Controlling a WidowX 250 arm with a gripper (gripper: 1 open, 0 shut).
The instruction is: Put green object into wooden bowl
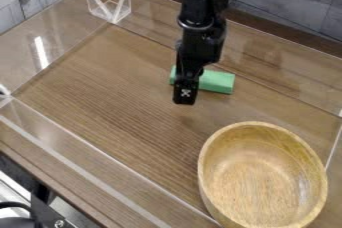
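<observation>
The green object (pixel 214 80) is a small mint-green block lying flat on the wooden table, right of centre. My gripper (pixel 187 90) hangs from the black arm directly over its left end and hides part of it. The fingers point down at the table; the jaws appear open with nothing held, though the view of them is small and dark. The wooden bowl (pixel 218 148) sits at the front right, large, round and empty, well clear of the gripper.
Clear acrylic walls (pixel 54 137) ring the table on all sides. A clear folded stand (pixel 107 5) sits at the back left. Bare wood lies between the block and the bowl.
</observation>
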